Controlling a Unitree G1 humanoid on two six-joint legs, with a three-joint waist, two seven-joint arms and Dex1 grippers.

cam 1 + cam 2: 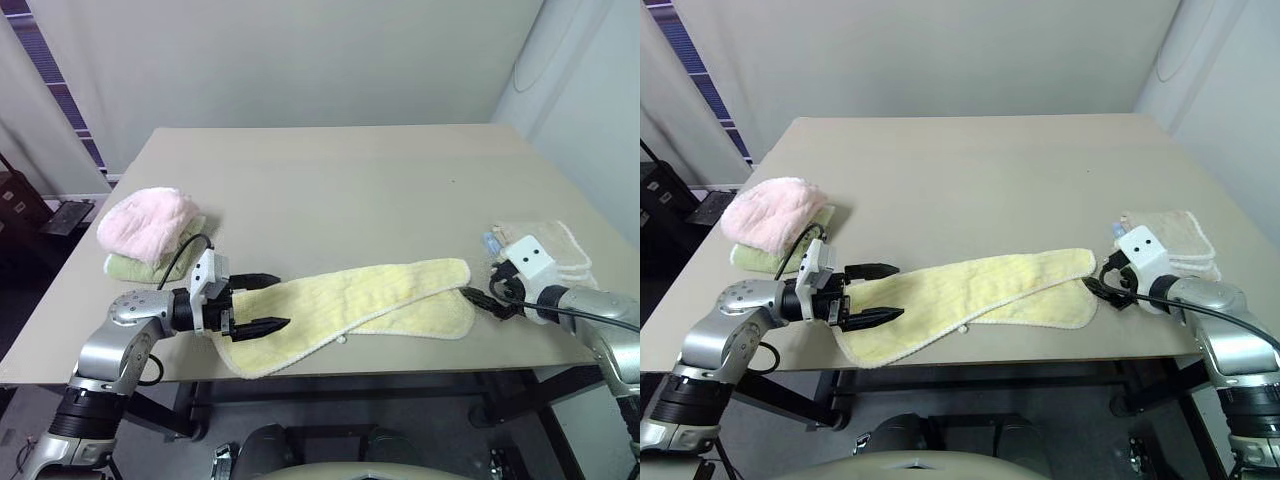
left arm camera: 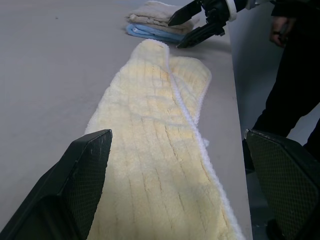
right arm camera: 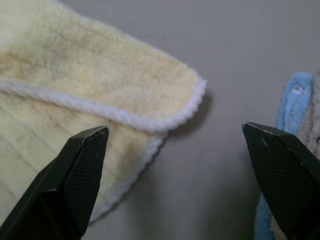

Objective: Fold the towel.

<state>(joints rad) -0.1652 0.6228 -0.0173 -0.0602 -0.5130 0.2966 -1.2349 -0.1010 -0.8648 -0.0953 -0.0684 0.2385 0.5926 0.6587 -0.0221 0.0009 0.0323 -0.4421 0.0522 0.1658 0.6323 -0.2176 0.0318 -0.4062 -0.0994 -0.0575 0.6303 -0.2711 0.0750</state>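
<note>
Towel (image 1: 350,305) lies along the tabletop's (image 1: 330,180) near edge, one towel stack (image 1: 150,235) far left, another (image 1: 545,245) far right.

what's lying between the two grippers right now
The yellow towel, folded lengthwise along the table's near edge, spans the stretch from the open left gripper to the open right gripper, as the head views show.
</note>
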